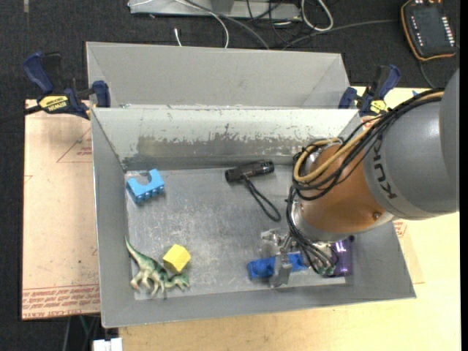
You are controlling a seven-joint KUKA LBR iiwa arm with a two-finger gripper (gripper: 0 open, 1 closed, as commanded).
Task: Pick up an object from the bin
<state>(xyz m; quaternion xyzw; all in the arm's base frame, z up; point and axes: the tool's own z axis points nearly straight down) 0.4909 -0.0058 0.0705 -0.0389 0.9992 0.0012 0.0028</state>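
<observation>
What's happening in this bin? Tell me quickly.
The arm reaches in from the right, its gripper low in the near right corner of the bin, right at a small blue object, a purple object beside it. Whether it grips the blue one cannot be told. A black torch with a cord, a blue block, a yellow cube and a green toy dinosaur lie apart, further left.

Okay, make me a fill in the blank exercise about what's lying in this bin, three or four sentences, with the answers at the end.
1. The small cube beside the green toy is ____ in colour.
2. The gripper is down beside a small thing whose colour is ____.
3. The green toy, in the near left corner of the bin, is a ____.
4. The corded tube-shaped tool is ____ in colour.

Missing words: yellow; blue; dinosaur; black.
</observation>
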